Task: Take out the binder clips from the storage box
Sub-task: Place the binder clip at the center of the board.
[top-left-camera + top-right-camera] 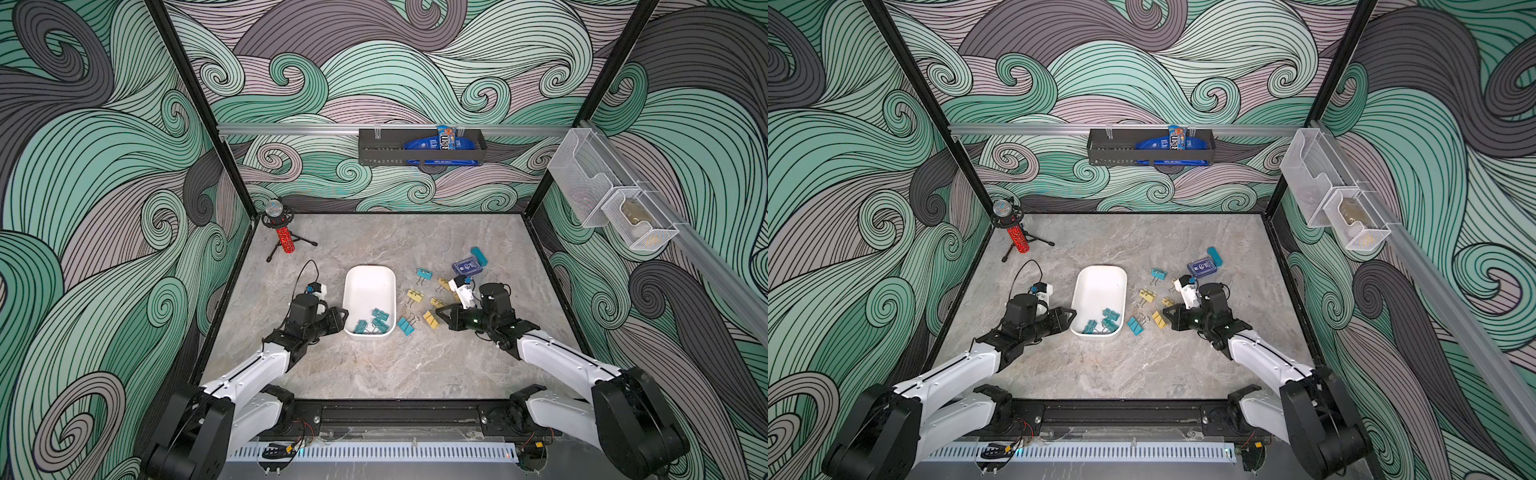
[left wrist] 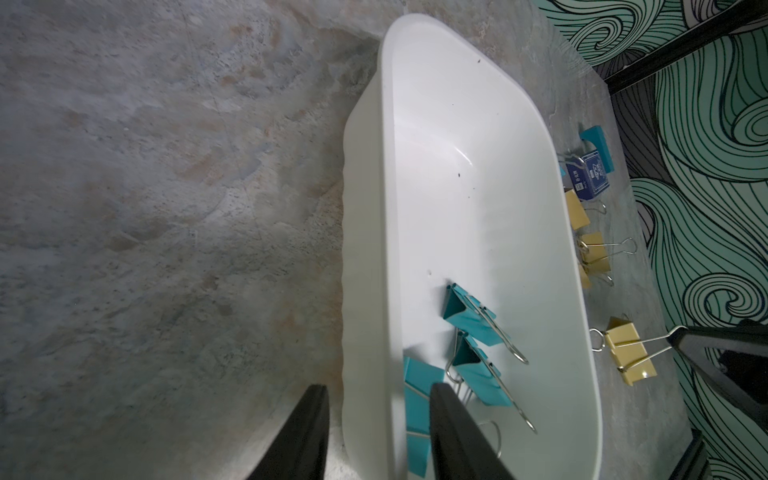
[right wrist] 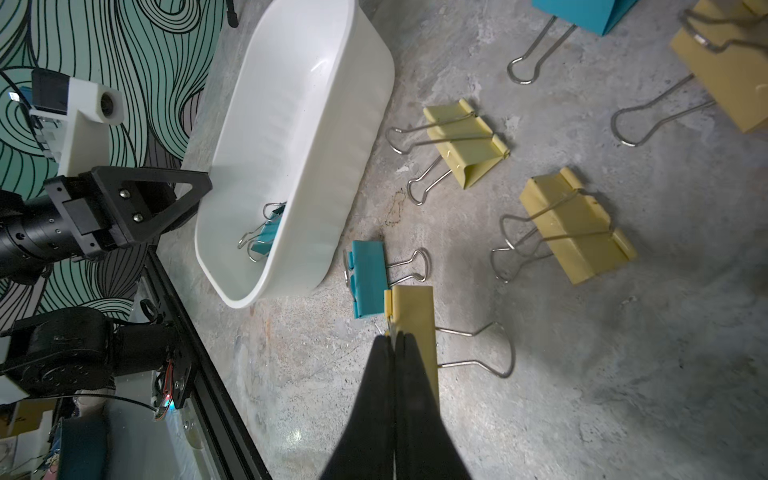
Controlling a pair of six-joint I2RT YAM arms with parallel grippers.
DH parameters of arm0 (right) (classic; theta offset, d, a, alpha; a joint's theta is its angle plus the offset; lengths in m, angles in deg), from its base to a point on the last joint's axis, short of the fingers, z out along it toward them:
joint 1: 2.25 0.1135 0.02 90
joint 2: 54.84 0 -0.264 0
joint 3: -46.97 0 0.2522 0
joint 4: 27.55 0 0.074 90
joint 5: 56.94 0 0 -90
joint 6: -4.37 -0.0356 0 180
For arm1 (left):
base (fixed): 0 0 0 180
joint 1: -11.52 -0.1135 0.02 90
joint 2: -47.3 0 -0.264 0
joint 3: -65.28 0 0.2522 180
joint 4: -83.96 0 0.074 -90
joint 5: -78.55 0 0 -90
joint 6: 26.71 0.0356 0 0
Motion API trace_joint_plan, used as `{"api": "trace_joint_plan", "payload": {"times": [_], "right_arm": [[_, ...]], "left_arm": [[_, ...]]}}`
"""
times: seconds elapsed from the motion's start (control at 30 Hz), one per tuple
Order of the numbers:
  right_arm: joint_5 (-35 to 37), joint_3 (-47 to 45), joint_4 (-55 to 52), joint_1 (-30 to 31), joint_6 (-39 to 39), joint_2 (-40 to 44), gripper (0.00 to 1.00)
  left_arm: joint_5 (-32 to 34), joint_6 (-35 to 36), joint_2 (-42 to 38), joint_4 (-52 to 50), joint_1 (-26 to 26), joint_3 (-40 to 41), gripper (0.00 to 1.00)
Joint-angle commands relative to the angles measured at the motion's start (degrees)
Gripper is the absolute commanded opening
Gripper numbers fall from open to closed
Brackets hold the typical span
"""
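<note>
The white storage box [image 1: 368, 286] [image 1: 1100, 284] lies mid-table. A cluster of teal binder clips [image 1: 374, 322] [image 2: 469, 318] rests at its near end. Outside it to the right lie several more clips, teal [image 1: 405, 325] [image 3: 368, 282] and pale yellow [image 1: 414, 296] [image 3: 465, 141]. My left gripper [image 1: 343, 318] [image 2: 376, 388] is open, its jaws either side of the box's left wall with gaps showing. My right gripper [image 1: 439, 311] [image 3: 392, 336] is shut on the wire handle of a pale yellow clip [image 2: 629, 353] [image 3: 413, 316], low over the table just right of the box.
A dark blue card box [image 1: 469, 266] and a teal block [image 1: 478, 255] lie behind the loose clips. A red device on a small tripod [image 1: 282, 237] stands at the back left. A black rack [image 1: 419, 147] and mesh baskets [image 1: 615, 199] hang on the walls.
</note>
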Motion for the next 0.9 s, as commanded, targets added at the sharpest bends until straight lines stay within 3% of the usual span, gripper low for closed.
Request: {"api": "trace_joint_plan", "payload": {"times": [0.0, 0.73, 0.87], "right_arm": [[-1.7, -1.0, 4.4, -0.3, -2.4, -0.2, 0.00], [-2.0, -6.4, 13.5, -0.4, -4.5, -7.6, 0.00], [-1.8, -7.2, 14.1, -0.4, -4.7, -7.5, 0.06]], "left_arm": [[-0.6, 1.3, 0.4, -0.1, 0.3, -2.1, 0.43], [-0.6, 1.2, 0.9, 0.3, 0.3, -1.8, 0.43], [-0.5, 1.2, 1.0, 0.3, 0.3, -1.8, 0.43]]}}
